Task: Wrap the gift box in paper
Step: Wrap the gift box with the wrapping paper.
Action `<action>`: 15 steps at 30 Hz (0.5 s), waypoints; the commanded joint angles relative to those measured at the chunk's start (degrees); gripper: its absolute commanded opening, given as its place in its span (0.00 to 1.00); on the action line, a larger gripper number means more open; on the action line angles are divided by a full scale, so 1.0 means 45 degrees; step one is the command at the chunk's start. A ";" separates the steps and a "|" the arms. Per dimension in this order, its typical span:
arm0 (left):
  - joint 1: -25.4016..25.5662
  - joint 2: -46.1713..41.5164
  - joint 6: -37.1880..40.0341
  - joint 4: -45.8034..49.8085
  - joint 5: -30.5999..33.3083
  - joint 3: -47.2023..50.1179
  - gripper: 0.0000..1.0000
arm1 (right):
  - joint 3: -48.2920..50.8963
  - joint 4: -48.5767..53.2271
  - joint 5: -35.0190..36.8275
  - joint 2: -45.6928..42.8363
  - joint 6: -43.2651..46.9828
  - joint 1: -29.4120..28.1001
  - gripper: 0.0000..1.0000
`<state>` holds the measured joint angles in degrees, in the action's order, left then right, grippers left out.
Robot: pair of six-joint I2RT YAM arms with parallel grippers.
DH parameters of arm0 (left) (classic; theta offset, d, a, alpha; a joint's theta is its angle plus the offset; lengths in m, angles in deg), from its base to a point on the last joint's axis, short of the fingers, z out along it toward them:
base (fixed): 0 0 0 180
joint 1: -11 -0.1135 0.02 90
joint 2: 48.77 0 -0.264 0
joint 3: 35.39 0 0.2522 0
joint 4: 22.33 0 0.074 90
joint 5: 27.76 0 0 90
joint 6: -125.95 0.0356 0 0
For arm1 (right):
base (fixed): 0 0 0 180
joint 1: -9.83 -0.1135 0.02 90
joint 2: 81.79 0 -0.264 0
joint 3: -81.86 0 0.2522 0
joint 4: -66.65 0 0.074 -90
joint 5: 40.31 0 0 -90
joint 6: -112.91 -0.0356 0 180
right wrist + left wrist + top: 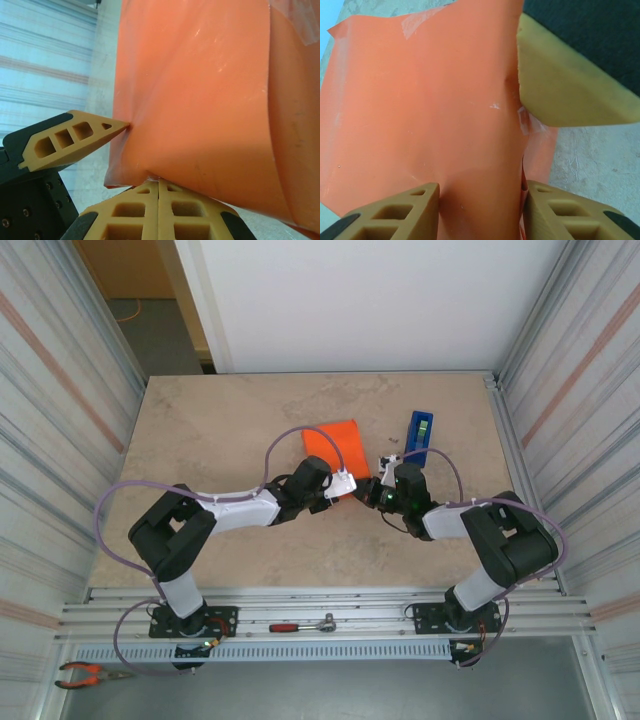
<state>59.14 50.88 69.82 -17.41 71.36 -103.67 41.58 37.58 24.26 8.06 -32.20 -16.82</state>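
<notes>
From above, the gift box point(338, 443) and the paper read as one orange shape, near the middle of the worktop point(220, 440) and a little toward its far side. The two arms meet at the shape's near corner. A blue tape dispenser point(420, 435) lies just to its right, apart from it.

The wrist cameras show what the overhead one cannot. In the left wrist view the left fingers point(405, 210) stand partway open on either side of a raised fold of the paper point(420, 100), and the orange reaches both inner faces. Whether they are squeezing it I cannot tell. One of the right fingers point(565, 85) presses against the sheet's right edge, beside a crumpled scrap of clear tape point(525, 120). Another strip of tape sits near the far edge.

In the right wrist view the right fingers point(175, 210) are closed tight together, pressing a bit of clear tape against the bottom edge of the paper point(200, 100). One of the left fingers point(70, 137) has its tip dug into the sheet (creases spread out from that spot).

The worktop is bare on the left and along the near side. Ribbed walls close in both sides. On the rail in front of the arm bases lies a red-handled wrench point(305, 625), and pliers point(85, 673) lie lower left.
</notes>
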 commanded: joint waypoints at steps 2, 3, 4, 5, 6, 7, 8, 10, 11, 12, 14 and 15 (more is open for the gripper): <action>0.0083 0.0237 -0.0306 0.0553 -0.0161 0.0280 0.44 | 0.0083 0.0449 -0.0050 -0.0540 -0.0097 0.0005 0.13; 0.0083 0.0255 -0.0301 0.0558 -0.0161 0.0280 0.44 | 0.0093 0.0518 -0.0040 -0.0592 -0.0077 0.0021 0.14; 0.0083 0.0239 -0.0302 0.0554 -0.0163 0.0280 0.44 | 0.0113 0.0548 -0.0032 -0.0626 -0.0060 0.0015 0.15; 0.0066 0.0244 -0.0300 0.0558 -0.0168 0.0276 0.44 | 0.0113 0.0631 -0.0037 -0.0666 -0.0043 0.0025 0.16; 0.0073 0.0250 -0.0300 0.0569 -0.0158 0.0273 0.44 | 0.0108 0.0672 -0.0031 -0.0696 -0.0038 0.0025 0.18; 0.0078 0.0251 -0.0304 0.0578 -0.0153 0.0261 0.44 | 0.0113 0.0721 -0.0029 -0.0705 -0.0038 0.0024 0.19; 0.0076 0.0258 -0.0310 0.0578 -0.0171 0.0262 0.44 | 0.0113 0.0738 -0.0033 -0.0690 -0.0019 0.0025 0.19; 0.0083 0.0246 -0.0312 0.0575 -0.0168 0.0263 0.44 | 0.0110 0.0736 -0.0052 -0.0687 -0.0038 0.0017 0.20; 0.0070 0.0254 -0.0310 0.0578 -0.0161 0.0263 0.44 | 0.0109 0.0729 -0.0069 -0.0657 -0.0036 0.0023 0.21; 0.0083 0.0258 -0.0302 0.0573 -0.0177 0.0258 0.44 | 0.0079 0.0755 -0.0060 -0.0649 -0.0038 0.0025 0.21; 0.0083 0.0263 -0.0307 0.0579 -0.0169 0.0232 0.44 | 0.0066 0.0773 -0.0089 -0.0621 -0.0038 0.0022 0.21; 0.0083 0.0264 -0.0313 0.0568 -0.0163 0.0241 0.44 | 0.0048 0.0784 -0.0109 -0.0612 -0.0038 0.0009 0.21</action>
<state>59.14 50.88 69.75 -17.45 71.34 -103.67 41.62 40.22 24.22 6.29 -32.20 -16.82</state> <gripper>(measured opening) 0.440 0.213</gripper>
